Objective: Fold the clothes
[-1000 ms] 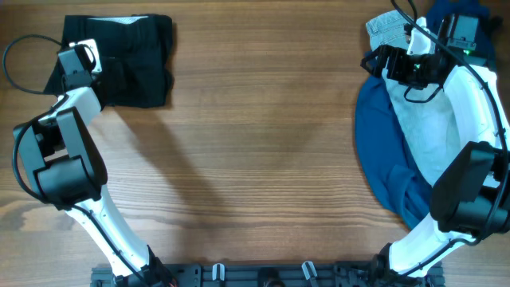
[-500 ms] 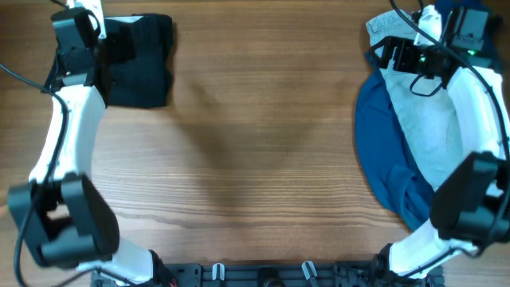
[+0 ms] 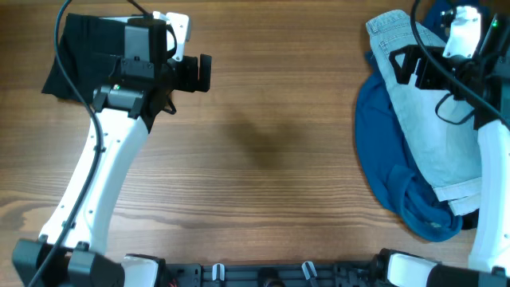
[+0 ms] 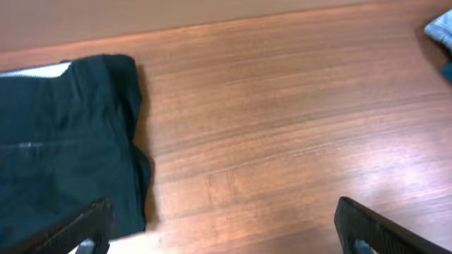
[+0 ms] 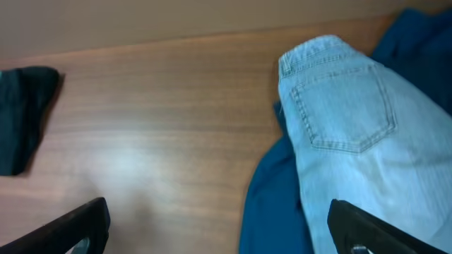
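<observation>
A folded black garment (image 3: pixel 84 49) lies at the far left of the table; it also shows in the left wrist view (image 4: pixel 63 155). Pale blue jeans (image 3: pixel 434 135) lie on top of a dark blue garment (image 3: pixel 382 159) at the right; both show in the right wrist view, jeans (image 5: pixel 353 120) over blue cloth (image 5: pixel 272 204). My left gripper (image 3: pixel 195 73) is open and empty, above bare wood just right of the black garment. My right gripper (image 3: pixel 402 64) is open and empty, above the top of the jeans.
The wooden table (image 3: pixel 263 135) stretches between the two piles. A rail with clips (image 3: pixel 263 275) runs along the front edge. Cables hang off both arms near the far corners.
My left arm has swung from the far left corner to the right, off the black garment. My right gripper has risen well up over the jeans.
</observation>
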Controlling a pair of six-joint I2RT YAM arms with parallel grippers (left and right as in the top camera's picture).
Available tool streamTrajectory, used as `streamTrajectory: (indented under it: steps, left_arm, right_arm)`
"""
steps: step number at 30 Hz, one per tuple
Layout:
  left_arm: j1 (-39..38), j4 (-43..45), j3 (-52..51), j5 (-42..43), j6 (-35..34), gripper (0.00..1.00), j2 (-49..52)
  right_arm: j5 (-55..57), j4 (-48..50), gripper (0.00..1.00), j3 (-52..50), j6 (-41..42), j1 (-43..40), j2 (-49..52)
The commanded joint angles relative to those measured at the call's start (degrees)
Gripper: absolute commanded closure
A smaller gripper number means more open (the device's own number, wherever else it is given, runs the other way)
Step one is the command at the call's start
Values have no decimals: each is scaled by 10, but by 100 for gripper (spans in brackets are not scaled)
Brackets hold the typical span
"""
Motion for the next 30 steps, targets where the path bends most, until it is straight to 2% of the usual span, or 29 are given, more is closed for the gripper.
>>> streamTrajectory:
  steps: [1, 16, 22, 24, 26, 28, 30]
  left_arm:
    - [0, -32, 3, 5, -40, 0, -33]
    - [0, -53, 2, 5, -40, 0, -31]
    - [0, -53, 2, 5, -40, 0, -31]
    - [0, -53, 2, 5, -40, 0, -31]
    - [0, -53, 2, 5, -40, 0, -31]
    - [0, -53, 2, 5, -40, 0, -31]
    - [0, -53, 2, 5, -40, 0, -31]
  right_arm:
    - [5, -23, 0, 7, 31, 2, -20]
    - [6, -24, 0, 7, 30, 2, -15]
    - [17, -12, 0, -34, 31, 67, -149]
    - [63, 85, 0, -117, 48, 113, -228]
    - [128, 228, 0, -241, 118, 141, -310]
    - [134, 349, 0, -371, 135, 145, -391]
    - [132, 417, 0, -474, 137, 145, -459]
